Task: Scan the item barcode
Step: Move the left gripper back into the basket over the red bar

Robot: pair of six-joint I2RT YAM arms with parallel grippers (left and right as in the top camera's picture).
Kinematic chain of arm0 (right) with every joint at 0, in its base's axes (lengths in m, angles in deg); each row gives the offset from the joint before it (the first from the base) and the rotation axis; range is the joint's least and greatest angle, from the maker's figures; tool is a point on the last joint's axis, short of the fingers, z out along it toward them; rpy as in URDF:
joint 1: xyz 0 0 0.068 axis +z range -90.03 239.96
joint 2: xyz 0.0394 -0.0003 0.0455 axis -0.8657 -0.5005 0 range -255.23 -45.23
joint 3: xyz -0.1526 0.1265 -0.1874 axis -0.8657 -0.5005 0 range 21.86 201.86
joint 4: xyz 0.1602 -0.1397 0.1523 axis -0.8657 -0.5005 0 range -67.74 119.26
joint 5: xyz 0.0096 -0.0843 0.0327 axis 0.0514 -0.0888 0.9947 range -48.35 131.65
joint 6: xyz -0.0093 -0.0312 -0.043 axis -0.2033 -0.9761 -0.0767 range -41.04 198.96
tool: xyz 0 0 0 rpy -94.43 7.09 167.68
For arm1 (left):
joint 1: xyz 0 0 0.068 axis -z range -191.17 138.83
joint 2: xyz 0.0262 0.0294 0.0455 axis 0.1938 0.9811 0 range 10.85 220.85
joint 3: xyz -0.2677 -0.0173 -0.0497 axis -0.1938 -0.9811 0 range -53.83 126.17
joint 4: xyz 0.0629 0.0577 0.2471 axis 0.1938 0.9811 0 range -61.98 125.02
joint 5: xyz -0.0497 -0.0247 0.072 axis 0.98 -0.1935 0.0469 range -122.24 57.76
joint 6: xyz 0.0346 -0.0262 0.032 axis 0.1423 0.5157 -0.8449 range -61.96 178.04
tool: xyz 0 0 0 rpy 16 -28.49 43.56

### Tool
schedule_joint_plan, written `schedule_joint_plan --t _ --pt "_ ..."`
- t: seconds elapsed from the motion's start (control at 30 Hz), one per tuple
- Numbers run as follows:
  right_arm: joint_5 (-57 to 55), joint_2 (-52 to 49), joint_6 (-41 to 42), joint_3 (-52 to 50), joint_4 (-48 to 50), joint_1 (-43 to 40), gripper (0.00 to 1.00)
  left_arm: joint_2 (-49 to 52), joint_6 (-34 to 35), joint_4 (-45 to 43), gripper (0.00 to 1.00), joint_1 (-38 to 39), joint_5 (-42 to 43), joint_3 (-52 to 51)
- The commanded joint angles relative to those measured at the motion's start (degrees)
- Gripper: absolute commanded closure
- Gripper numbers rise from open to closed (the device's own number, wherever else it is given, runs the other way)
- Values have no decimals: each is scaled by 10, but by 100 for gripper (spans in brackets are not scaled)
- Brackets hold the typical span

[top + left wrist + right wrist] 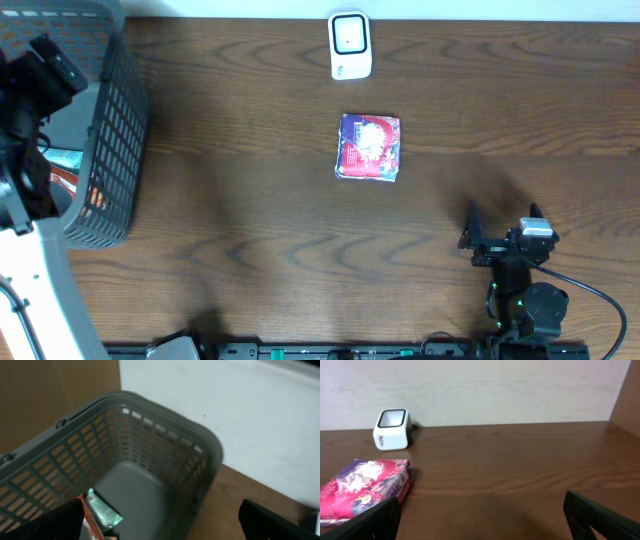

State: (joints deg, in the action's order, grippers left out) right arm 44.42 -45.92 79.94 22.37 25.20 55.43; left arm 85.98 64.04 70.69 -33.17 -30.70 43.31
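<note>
Right hand [481, 502] wide open, empty; packet [365, 487] flat on counter [520, 470].
Looks light, soft, crinkly: pinch across its side edges.

A dark wood-grain table [250, 200] is seen, backed by a pale wall. A white scanner [350, 45] is set upright near the far edge. A red and purple packet [369, 147] is laid flat just in front of it, apart from it. A grey mesh basket [110, 150] seems to be rested on the left end.
</note>
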Motion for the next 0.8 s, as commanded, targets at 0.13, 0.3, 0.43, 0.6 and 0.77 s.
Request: schedule_joint_plan --t 0.13,0.3,0.43,0.6,0.77 --pt "-1 3 -6 -2 -1 5 1 47 3 3 2 -49 -1 2" --pt "-1 4 -6 -2 -1 5 1 65 3 5 2 -79 -1 2" --pt "-1 3 -6 -2 -1 5 1 72 3 5 2 -89 -1 2" --pt "-1 3 -6 -2 -1 5 1 77 3 14 2 -89 -5 1" --pt "-1 4 -6 -2 -1 5 1 92 3 -7 2 -90 -38 1"
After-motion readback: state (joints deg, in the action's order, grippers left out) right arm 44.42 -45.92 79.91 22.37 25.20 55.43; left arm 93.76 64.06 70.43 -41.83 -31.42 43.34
